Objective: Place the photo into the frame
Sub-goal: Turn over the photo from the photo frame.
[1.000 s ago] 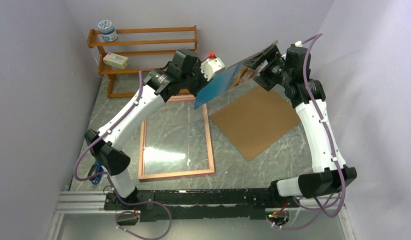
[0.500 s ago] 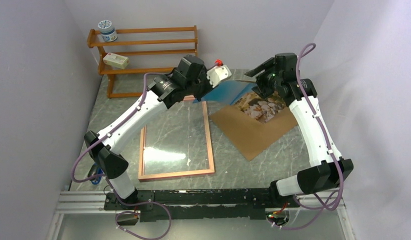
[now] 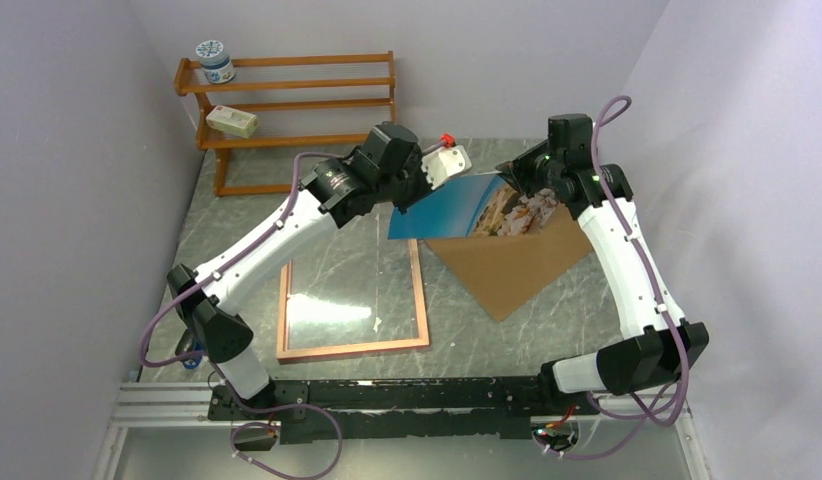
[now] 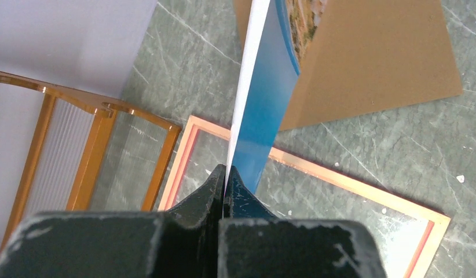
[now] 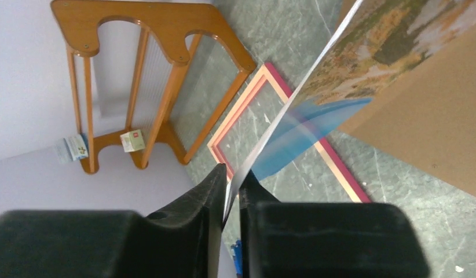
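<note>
Top external: photo [image 3: 457, 208] in left claw [image 3: 407, 200] and right claw [image 3: 519, 176], partly over frame [image 3: 422, 290].

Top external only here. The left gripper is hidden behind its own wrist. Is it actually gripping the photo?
Observer: Yes. The left wrist view shows the left gripper shut on the photo at its edge, white back facing left.
Operator: Right side?
Observer: The right wrist view shows the right gripper shut on the photo's edge too.
Operator: What's under the left grip?
Observer: A rail of the frame passes right beneath it in the left wrist view.
</note>
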`<state>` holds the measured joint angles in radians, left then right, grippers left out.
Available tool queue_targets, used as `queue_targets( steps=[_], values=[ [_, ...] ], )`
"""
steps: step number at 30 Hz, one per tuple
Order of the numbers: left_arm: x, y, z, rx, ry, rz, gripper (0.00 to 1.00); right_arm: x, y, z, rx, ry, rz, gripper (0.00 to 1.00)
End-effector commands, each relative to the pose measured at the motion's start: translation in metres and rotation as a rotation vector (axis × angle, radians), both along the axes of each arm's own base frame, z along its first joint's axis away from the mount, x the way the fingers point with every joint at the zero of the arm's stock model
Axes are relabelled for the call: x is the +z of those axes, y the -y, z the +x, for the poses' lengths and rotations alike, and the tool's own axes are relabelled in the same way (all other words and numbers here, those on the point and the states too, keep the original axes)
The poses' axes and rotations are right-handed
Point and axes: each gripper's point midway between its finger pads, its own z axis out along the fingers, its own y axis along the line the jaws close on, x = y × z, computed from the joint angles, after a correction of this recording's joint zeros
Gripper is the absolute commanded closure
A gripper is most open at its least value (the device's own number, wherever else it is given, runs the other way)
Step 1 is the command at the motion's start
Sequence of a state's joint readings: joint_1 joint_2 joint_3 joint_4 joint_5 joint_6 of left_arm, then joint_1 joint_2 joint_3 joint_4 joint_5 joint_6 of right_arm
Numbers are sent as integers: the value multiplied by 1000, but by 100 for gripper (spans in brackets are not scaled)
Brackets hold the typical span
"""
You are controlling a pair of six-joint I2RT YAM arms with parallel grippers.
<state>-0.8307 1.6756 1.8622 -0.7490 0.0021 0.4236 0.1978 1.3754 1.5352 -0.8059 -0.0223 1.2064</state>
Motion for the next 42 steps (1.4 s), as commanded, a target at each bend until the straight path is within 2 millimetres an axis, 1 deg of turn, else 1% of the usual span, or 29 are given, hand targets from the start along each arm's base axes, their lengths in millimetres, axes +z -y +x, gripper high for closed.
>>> queue_targets(
  steps=[1, 3, 4, 5, 6, 7, 8, 10, 12, 14, 17, 19, 20, 22, 25, 26, 28, 29, 31, 33, 34, 35, 37, 38, 39, 40, 42],
  values=[
    [24, -4, -10, 1, 26, -54, 96, 26, 5, -1, -20, 97, 8, 89],
    [25, -5, -12, 9, 19, -65, 94, 27, 6, 0, -19, 100, 11, 98],
    [25, -5, -13, 10, 17, -70, 89, 27, 5, 0, -15, 102, 13, 100],
    [26, -5, -14, 11, 13, -79, 79, 28, 5, 0, -11, 105, 15, 100],
    [26, -5, -16, 12, 5, -86, 66, 29, 4, 1, -7, 107, 15, 100],
    [26, -5, -17, 20, -4, -98, 45, 31, 4, 2, -1, 113, 14, 100],
    [28, -7, -19, 28, -15, -109, 33, 33, 4, 3, 4, 119, 11, 100],
    [35, -6, -29, 10, -43, -149, 22, 38, 6, 5, 18, 137, 1, 100],
    [50, -7, -40, -5, -52, -215, 13, 44, 9, 8, 39, 167, -27, 100],
    [67, -4, -52, -34, -63, -306, 7, 50, 12, 15, 81, 214, -96, 100],
    [88, 4, -72, -90, -124, -436, 6, 50, 19, 23, 143, 225, -229, 100],
    [98, 9, -83, -116, -172, -506, 6, 53, 17, 26, 206, 250, -276, 100],
    [103, 11, -84, -111, -200, -544, 6, 59, 11, 26, 255, 278, -285, 100],
    [107, 10, -80, -67, -262, -611, 6, 69, -3, 25, 358, 338, -280, 100],
    [104, 0, -58, -7, -402, -694, 6, 84, -24, 18, 506, 410, -252, 100],
    [101, -6, -49, 18, -457, -724, 6, 86, -29, 15, 545, 421, -251, 100],
    [92, -24, -23, 94, -547, -785, 7, 90, -36, 10, 602, 436, -257, 100],
    [85, -37, -8, 149, -582, -813, 8, 90, -42, 7, 637, 440, -262, 100],
    [69, -53, 8, 239, -650, -844, 10, 94, -53, 1, 694, 450, -257, 100],
    [55, -72, 23, 309, -690, -865, 10, 98, -71, -8, 766, 468, -232, 100],
    [46, -79, 28, 342, -707, -866, 10, 97, -85, -13, 812, 471, -221, 100],
    [38, -91, 35, 388, -711, -868, 10, 99, -95, -18, 845, 480, -212, 100],
    [20, -113, 45, 485, -721, -853, 7, 100, -117, -26, 907, 483, -188, 100],
    [8, -134, 55, 604, -671, -810, 6, 102, -129, -30, 943, 489, -174, 100],
    [-5, -152, 58, 699, -643, -748, 6, 104, -138, -34, 971, 490, -164, 100],
    [-17, -182, 66, 852, -563, -678, 6, 106, -149, -39, 1001, 493, -152, 100],
    [-35, -229, 67, 1058, -488, -587, 6, 119, -172, -52, 1080, 518, -97, 100]
  ],
)
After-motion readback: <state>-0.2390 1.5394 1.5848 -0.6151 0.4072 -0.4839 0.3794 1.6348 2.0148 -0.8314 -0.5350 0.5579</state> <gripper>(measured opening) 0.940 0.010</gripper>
